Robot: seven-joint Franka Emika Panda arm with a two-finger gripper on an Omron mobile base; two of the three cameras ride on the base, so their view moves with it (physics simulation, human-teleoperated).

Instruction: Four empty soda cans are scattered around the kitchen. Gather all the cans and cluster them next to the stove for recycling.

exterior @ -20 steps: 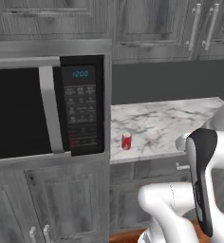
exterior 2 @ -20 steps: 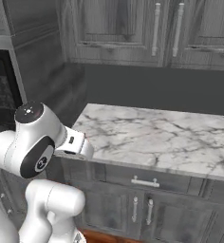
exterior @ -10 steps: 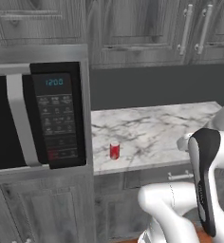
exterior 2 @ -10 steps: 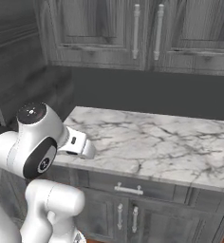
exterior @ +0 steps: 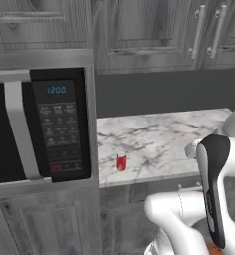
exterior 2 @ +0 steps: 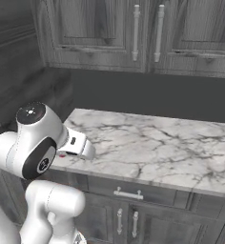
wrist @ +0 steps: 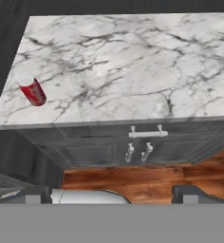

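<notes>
Fingers [wrist: 109,192] stood wide open, holding nothing. One red soda can [exterior: 121,161] stood upright on the marble surface [exterior: 159,134], at nine o'clock near the microwave [exterior: 40,127].

Glossy white rounded arm segments with dark grey joints.

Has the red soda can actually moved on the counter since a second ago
No. The red soda can still stands near the marble counter's front edge, close beside the microwave. The whole picture slid because the base drove.
</notes>
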